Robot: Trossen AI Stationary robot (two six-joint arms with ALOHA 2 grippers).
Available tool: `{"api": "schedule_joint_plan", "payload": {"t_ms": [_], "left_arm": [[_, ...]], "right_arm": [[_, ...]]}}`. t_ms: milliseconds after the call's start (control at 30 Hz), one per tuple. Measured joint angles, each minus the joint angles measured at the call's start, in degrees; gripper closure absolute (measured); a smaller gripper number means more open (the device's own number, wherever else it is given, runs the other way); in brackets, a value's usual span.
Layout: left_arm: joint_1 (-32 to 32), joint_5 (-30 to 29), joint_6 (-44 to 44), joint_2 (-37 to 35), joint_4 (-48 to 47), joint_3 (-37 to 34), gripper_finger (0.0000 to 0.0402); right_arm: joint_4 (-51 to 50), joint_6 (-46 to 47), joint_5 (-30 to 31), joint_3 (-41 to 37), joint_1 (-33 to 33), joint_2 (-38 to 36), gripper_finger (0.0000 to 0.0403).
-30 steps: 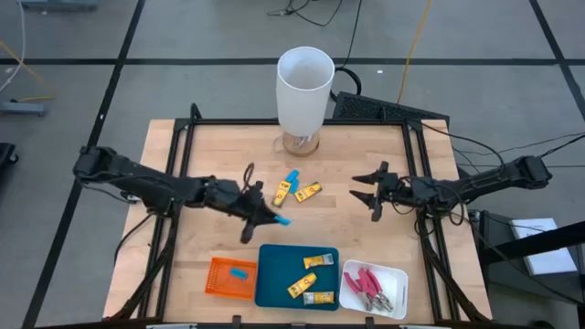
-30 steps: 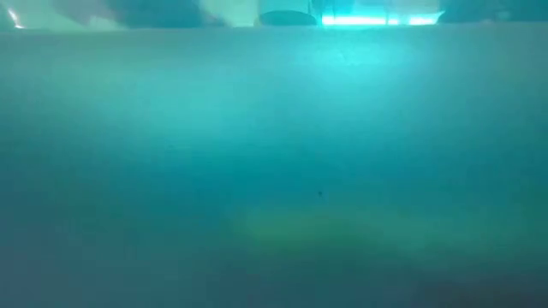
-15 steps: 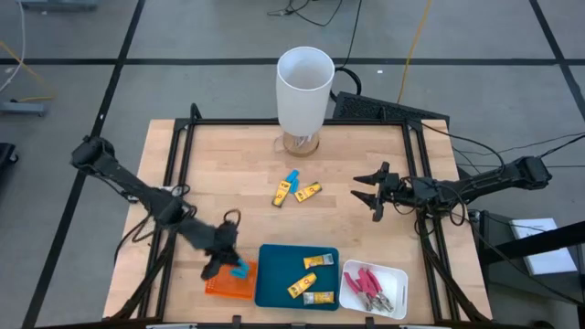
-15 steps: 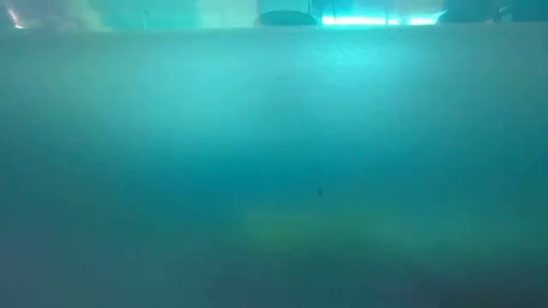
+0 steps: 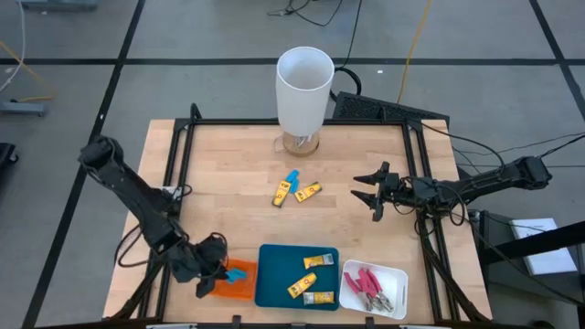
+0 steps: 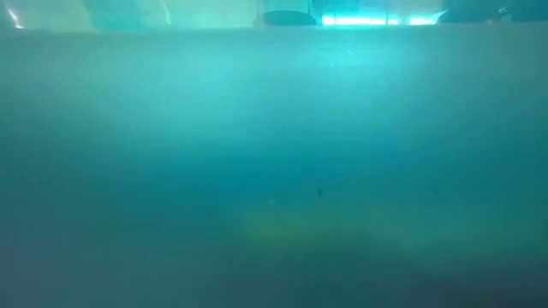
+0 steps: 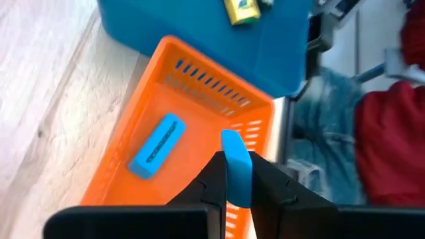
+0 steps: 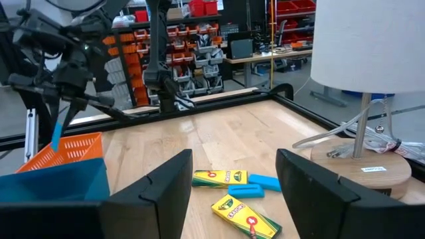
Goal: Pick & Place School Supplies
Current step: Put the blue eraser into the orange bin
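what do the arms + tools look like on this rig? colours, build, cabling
Both arms are dark, near-black, slim and jointed. The left tool and right tool each have two matte black fingers, broad and flat-faced. Thin dark cables trail near both arm bases. No markings visible.

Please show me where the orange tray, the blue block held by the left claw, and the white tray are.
orange tray (image 7: pixel 199 86): left wrist view, slotted wall.
blue block (image 7: pixel 236 166): left wrist view, middle.
white tray (image 5: pixel 395 277): high view, rim.

Grey floor (image 5: pixel 210 37), workshop shelving (image 8: pixel 199 30)
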Motion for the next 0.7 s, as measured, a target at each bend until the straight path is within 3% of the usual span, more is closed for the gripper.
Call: {"api": "schedule_joint_plan", "payload": {"t_ms": [400,700], "left_arm": [[-1.0,1.6,-1.0,6.6,1.4,0.0,0.0362],[-0.1,1.6,-2.2,7.2,1.5,0.0,0.0304]], "right_arm": [[-0.1,0.1,0.0,0.0,0.0,0.0,0.0195],[-0.1,0.5,0.0,0.0,0.0,0.0,0.0195]]}}
